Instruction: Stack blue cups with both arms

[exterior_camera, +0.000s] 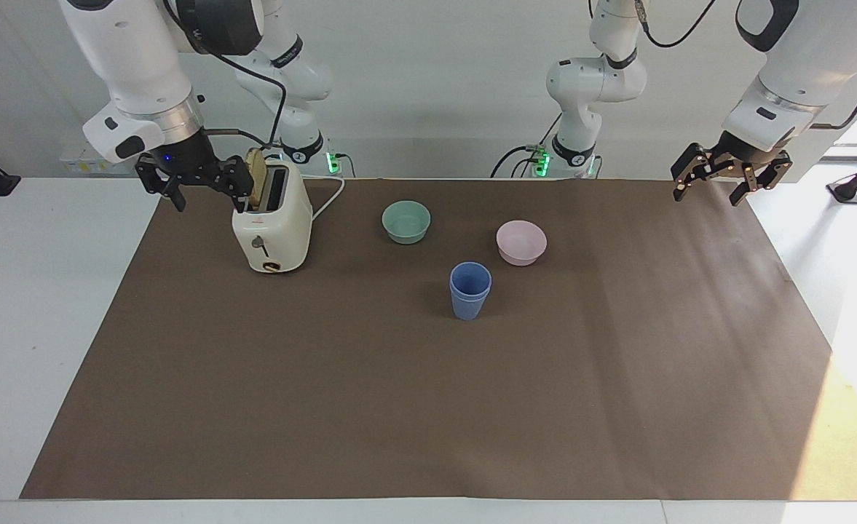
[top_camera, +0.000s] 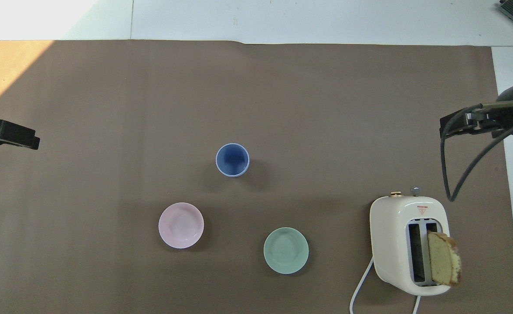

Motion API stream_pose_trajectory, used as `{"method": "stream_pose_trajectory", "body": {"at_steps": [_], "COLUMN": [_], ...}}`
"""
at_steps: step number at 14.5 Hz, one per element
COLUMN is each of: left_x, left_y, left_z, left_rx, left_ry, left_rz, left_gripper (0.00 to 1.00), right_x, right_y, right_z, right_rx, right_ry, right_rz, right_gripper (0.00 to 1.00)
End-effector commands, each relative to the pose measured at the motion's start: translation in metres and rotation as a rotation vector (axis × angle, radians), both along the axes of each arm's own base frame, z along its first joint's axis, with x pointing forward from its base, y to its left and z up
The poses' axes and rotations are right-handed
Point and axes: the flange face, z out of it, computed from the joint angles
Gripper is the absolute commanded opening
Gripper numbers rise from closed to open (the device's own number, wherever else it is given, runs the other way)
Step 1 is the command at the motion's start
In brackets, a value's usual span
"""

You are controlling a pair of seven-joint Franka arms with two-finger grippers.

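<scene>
Close to the robots' edge of the desk (exterior_camera: 57, 291), I see the cream toaster (exterior_camera: 271, 225) standing on the brown mat (exterior_camera: 428, 400) at the right arm's end, a slice of bread (exterior_camera: 255, 187) poking up from its slot. I take the toaster as my landmark. My right gripper (exterior_camera: 194, 178) hangs in the air just beside the toaster's top, over the mat's edge toward the right arm's end, fingers spread wide and holding nothing. The bread slice sits between the gripper and the toaster body in the facing view; I cannot tell whether a finger touches it.

Level with the toaster, toward the left arm's end, sits the mint-green bowl (exterior_camera: 406, 220). The pink bowl (exterior_camera: 521, 241) lies further toward the left arm's end and slightly farther from the robots than the green one.

My left gripper (exterior_camera: 723, 182) hovers over the mat's corner at the left arm's end, well apart from the toaster, fingers wide open and empty.

Farther from the robots than the toaster and both bowls stand the blue cups (exterior_camera: 470, 290), upright, one nested inside the other, the inner rim showing just above the outer one. From overhead they read as a single blue circle, well apart from both grippers.
</scene>
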Motion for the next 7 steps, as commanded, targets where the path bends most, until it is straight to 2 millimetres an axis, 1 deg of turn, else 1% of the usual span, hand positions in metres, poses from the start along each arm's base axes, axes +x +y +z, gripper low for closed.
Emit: {"method": "stream_pose_trajectory", "body": {"at_steps": [1,3,4,7], "left_x": [-0.001,-0.001,-0.001,-0.001], "left_y": [0.004,0.004,0.004,0.004], "left_z": [0.006,0.005,0.005,0.005], "left_rx": [-0.013,-0.013,-0.013,-0.013], "left_ry": [-0.008,-0.006,-0.006,-0.005], "left_rz": [0.007,0.004,0.001,-0.002], "left_gripper": [1.00,1.00,1.00,1.00], "right_x": [-0.012,-0.030,-0.033,-0.036], "right_y": [-0.005,0.000,0.000,0.009], "right_z": [-0.003,-0.011,-0.015,-0.014], "right_rx": [0.030,0.013,0.009,0.007], "right_ry": [0.002,0.024,0.029,0.033], "right_rz": [-0.022,0.000,0.000,0.018], "right_gripper": [1.00,1.00,1.00,1.00]}}
